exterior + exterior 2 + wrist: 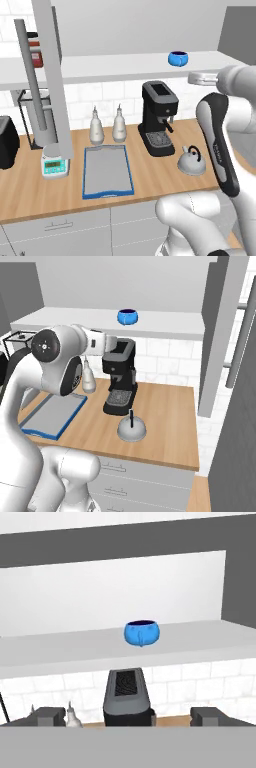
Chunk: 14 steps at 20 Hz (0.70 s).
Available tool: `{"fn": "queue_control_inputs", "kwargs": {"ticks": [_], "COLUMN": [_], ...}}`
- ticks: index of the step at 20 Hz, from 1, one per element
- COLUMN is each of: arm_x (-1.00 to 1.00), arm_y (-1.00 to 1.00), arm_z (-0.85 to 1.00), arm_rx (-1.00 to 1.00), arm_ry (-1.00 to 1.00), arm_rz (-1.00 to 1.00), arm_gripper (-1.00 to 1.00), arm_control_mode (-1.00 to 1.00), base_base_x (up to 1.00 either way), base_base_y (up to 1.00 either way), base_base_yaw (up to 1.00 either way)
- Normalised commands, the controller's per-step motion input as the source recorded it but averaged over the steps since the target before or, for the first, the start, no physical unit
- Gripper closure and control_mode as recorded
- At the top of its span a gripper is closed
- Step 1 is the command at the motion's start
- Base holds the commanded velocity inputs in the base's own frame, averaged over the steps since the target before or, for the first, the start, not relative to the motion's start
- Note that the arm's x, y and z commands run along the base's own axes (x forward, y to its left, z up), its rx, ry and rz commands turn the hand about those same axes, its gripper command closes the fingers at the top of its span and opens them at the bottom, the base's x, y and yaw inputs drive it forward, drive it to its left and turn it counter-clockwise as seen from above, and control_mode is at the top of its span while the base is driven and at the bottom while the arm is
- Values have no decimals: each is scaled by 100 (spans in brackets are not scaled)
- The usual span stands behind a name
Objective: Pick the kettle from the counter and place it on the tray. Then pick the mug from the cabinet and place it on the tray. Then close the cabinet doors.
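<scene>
Blue mug (142, 633) sits on the cabinet (100, 643) shelf ahead of the wide-open, empty jaws.

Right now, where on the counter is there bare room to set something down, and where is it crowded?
The tray is bare. Open counter lies right of the kettle and coffee machine. It is crowded behind the tray: two bottles, with the scale at its left.

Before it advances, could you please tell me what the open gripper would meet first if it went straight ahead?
Probably the small bright blue round mug on the pale cabinet shelf; the gripper aims roughly there, though depth is unclear.
</scene>
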Motion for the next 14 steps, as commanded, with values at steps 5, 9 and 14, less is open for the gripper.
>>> {"fn": "queue_control_inputs", "kwargs": {"ticks": [5,9,14], "arm_x": [-13,0,28], "arm_y": [-2,-2,4], "arm_z": [6,0,-1], "arm_rx": [9,0,-5], "arm_ry": [-15,0,0], "arm_rz": [0,0,0], "arm_gripper": [-100,-100,-100], "arm_control_mode": [-100,-100,-100], "base_base_x": [0,0,0], "base_base_y": [0,0,0], "base_base_yaw": [0,0,0]}}
